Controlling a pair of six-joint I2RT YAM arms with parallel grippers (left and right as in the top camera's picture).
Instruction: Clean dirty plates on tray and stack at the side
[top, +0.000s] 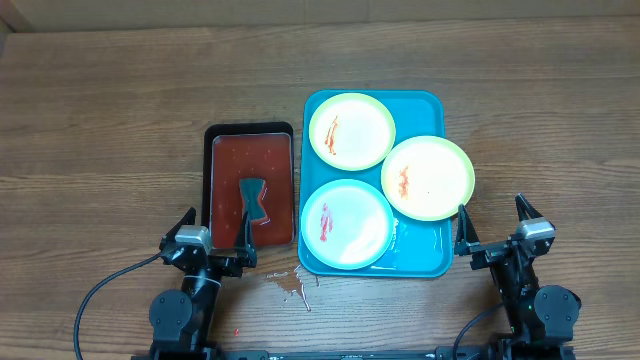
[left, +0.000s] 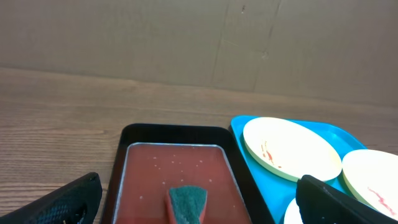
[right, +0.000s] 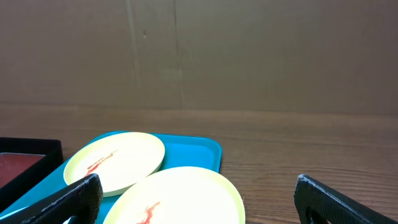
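Observation:
Three plates lie on the turquoise tray (top: 425, 110). A yellow-green-rimmed plate (top: 351, 130) sits at the far left, another (top: 428, 177) at the right, overhanging the rim, and a light-blue-rimmed plate (top: 345, 222) at the near left. Each has a red-orange smear. My left gripper (top: 215, 232) is open and empty, at the near end of the black tray (top: 212, 140). My right gripper (top: 494, 228) is open and empty, near the turquoise tray's near right corner. The right wrist view shows the two yellow-green plates (right: 115, 162) (right: 180, 196) and the tray (right: 193, 152).
The black tray holds red liquid and a green-topped sponge (top: 251, 200), also seen in the left wrist view (left: 188, 204). A red spill (top: 290, 285) marks the wood table in front of the trays. A cardboard wall (right: 199, 50) stands behind the table.

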